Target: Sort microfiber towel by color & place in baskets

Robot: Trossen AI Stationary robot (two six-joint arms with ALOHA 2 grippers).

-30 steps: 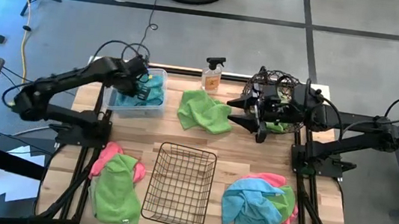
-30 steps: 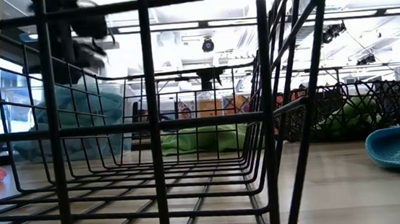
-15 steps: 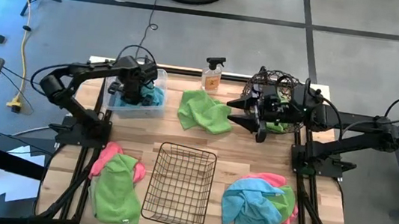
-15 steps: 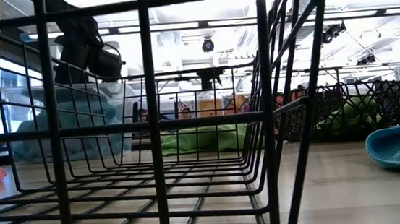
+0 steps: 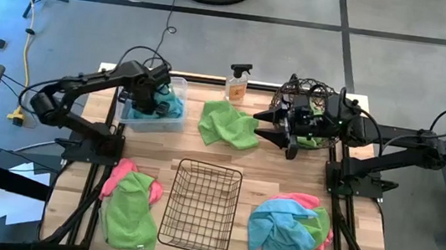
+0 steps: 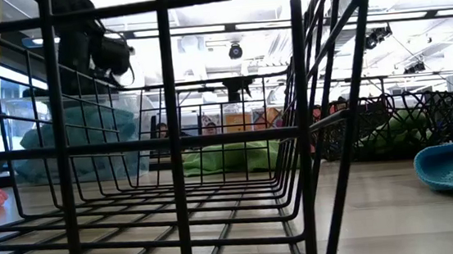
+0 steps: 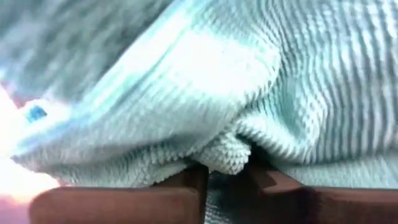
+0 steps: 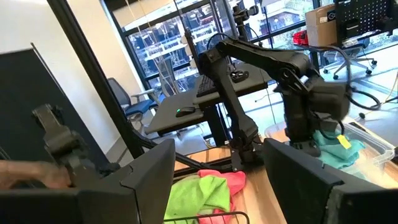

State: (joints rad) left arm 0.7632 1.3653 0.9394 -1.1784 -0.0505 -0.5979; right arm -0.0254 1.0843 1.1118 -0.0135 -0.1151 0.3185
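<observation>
A teal microfiber towel (image 5: 172,102) lies bunched in the clear plastic bin (image 5: 174,124) at the far left. My left gripper (image 5: 148,98) stands over it, pointing down, shut on the cloth. A lime green towel (image 5: 227,124) lies on the table between the bin and the round dark wire basket (image 5: 298,90), which holds green cloth (image 5: 312,140). My right gripper (image 5: 265,123) hovers level beside that basket, open, with nothing between its fingers (image 8: 152,180). My left gripper pinches a small bulging fold of the teal towel (image 7: 227,154) between its two fingertips (image 7: 186,183). The fingers come from above, pointing down into the bin. The rest of the towel spreads out beyond the fingers and lies in the bin (image 6: 80,140).
The black wire-grid basket (image 5: 201,207) stands at the near middle. A pink and green pile (image 5: 130,203) lies near left, and a teal, pink and green pile (image 5: 287,227) near right. An orange spray bottle (image 5: 238,83) stands at the far edge.
My left arm has drawn its elbow in a little toward the table, and its gripper has sunk a little over the teal towel in the clear bin. My right arm has kept still.
</observation>
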